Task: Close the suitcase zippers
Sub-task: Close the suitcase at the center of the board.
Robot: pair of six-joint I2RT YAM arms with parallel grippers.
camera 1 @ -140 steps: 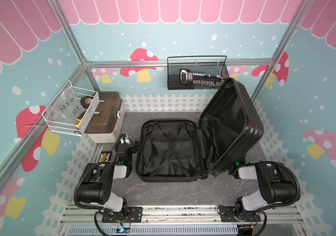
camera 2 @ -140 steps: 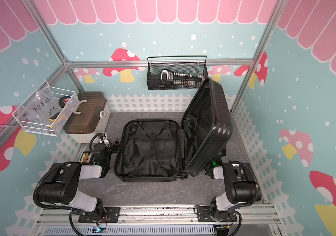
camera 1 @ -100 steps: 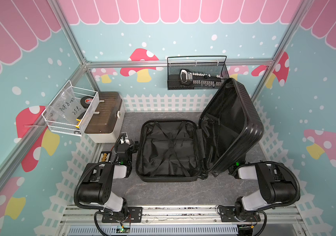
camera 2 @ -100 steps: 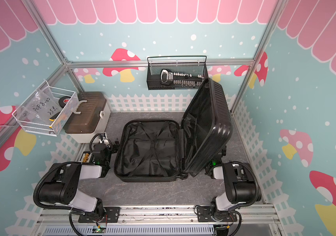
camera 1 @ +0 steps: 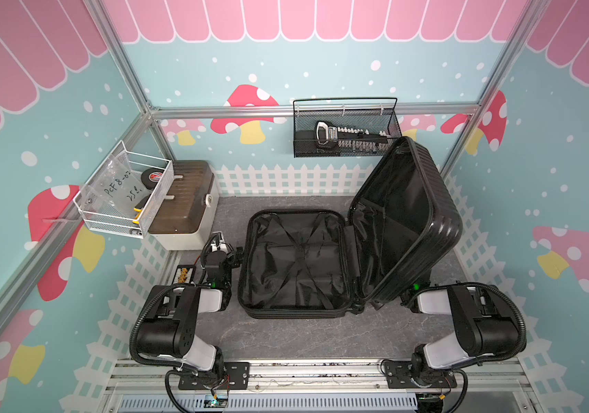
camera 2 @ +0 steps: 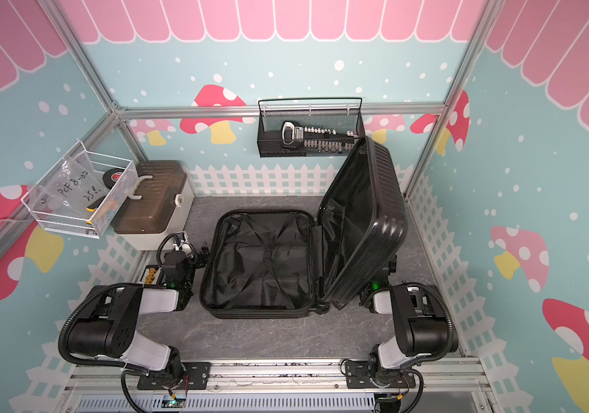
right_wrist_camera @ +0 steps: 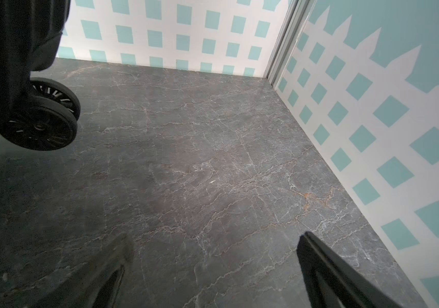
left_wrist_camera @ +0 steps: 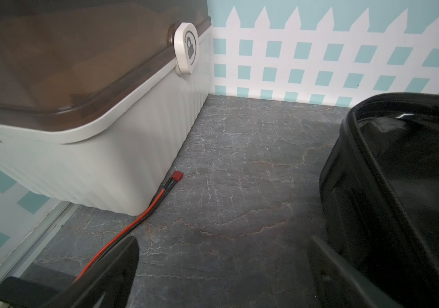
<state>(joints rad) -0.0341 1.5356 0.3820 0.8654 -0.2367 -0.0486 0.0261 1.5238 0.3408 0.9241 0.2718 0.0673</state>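
The black suitcase (camera 1: 296, 261) (camera 2: 260, 264) lies open in the middle of the grey table, its lined base flat. Its ribbed lid (camera 1: 428, 214) stands tilted up on the right. The zippers' track (left_wrist_camera: 373, 160) runs along the base's rim; I cannot make out any pulls. My left gripper (camera 1: 230, 250) (left_wrist_camera: 223, 240) sits low just left of the base, open and empty over bare table. My right gripper (right_wrist_camera: 214, 237) is open and empty above the table, with the suitcase's wheels (right_wrist_camera: 39, 125) beside it. In both top views the lid partly hides it.
A beige box with a brown lid (camera 1: 182, 203) stands at the back left, close ahead of my left gripper. A red and black cable (left_wrist_camera: 159, 197) lies by its corner. A white wire basket (camera 1: 124, 193) and a black mesh basket (camera 1: 344, 128) hang on the walls.
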